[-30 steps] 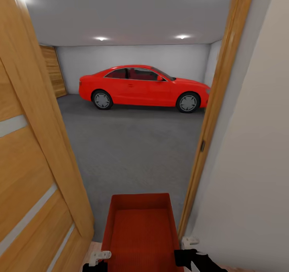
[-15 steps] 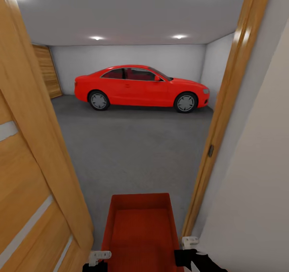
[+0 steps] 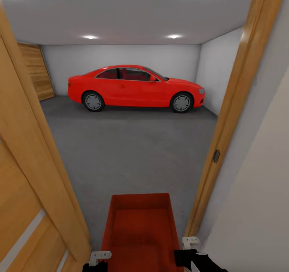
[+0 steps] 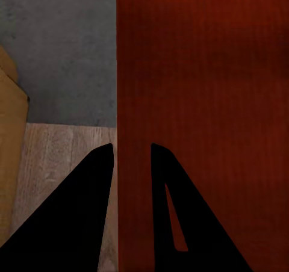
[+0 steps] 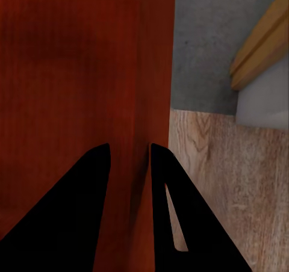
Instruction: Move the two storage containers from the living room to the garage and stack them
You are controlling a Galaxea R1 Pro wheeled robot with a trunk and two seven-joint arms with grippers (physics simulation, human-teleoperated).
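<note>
Storage container [image 3: 140, 232] is carried low in front, at the garage threshold; left gripper [image 4: 131, 163] and right gripper [image 5: 129, 160] jaws each pinch a side wall, prob. firmly. Risk: bin or arms clipping the door frame [image 3: 228, 119] or wooden door [image 3: 32, 175]. Beyond, concrete floor [image 3: 132, 151] lies open up to the red car [image 3: 134, 88].

A container [image 3: 140, 228] sits between both hands, with the car [image 3: 134, 87] far ahead.

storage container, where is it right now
The storage container sits low and centre in the head view, carried in the doorway to the garage, with the left claw and right claw each clamped over a side wall.
</note>
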